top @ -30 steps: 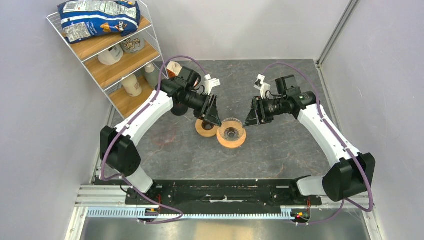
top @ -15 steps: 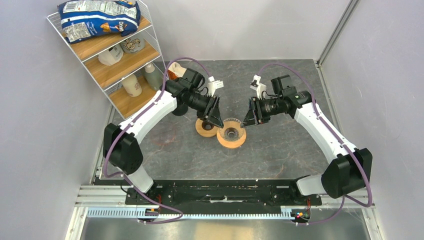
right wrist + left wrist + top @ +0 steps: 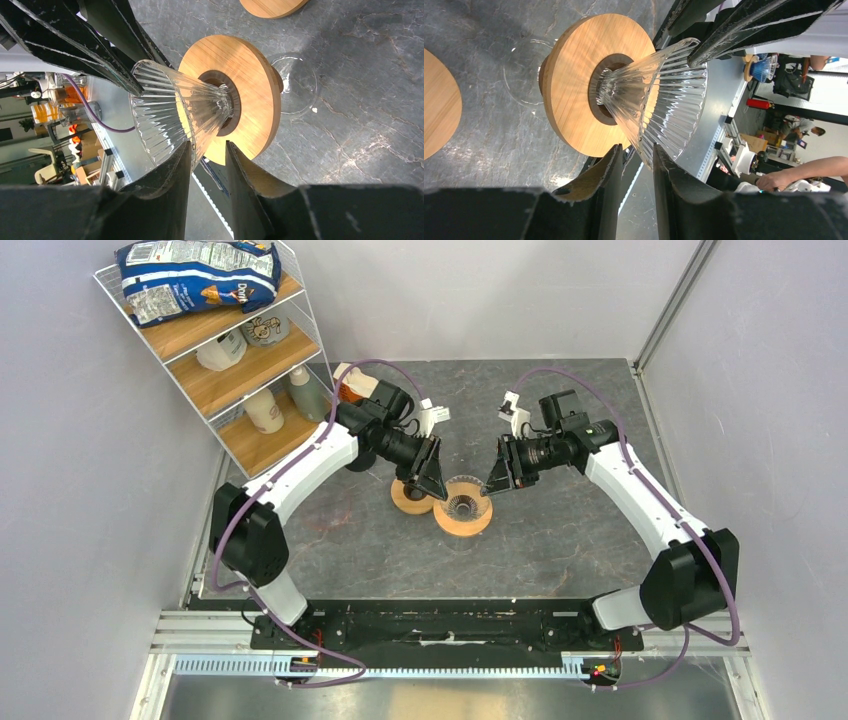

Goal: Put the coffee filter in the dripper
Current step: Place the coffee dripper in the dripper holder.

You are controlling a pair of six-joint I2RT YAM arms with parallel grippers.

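The dripper (image 3: 462, 510), a ribbed clear glass cone in a round wooden collar, stands mid-table. My left gripper (image 3: 432, 485) reaches its left rim and my right gripper (image 3: 493, 483) its right rim. In the left wrist view the dripper (image 3: 664, 105) has its glass lip between the narrowly parted fingers of the left gripper (image 3: 636, 147), with a gap still showing. In the right wrist view the dripper (image 3: 170, 115) sits likewise in the right gripper (image 3: 207, 144), its lip against one finger and daylight beside the other. The coffee filter is out of view.
A bare wooden ring (image 3: 408, 498) lies a little off the dripper's left side. An orange-and-white packet (image 3: 350, 382) stands behind the left arm. A wire shelf rack (image 3: 230, 350) with bottles and a chips bag (image 3: 195, 275) fills the back left corner.
Both arms have edged inward to the dripper, and both pairs of jaws have narrowed around its glass rim. The dripper has not moved.
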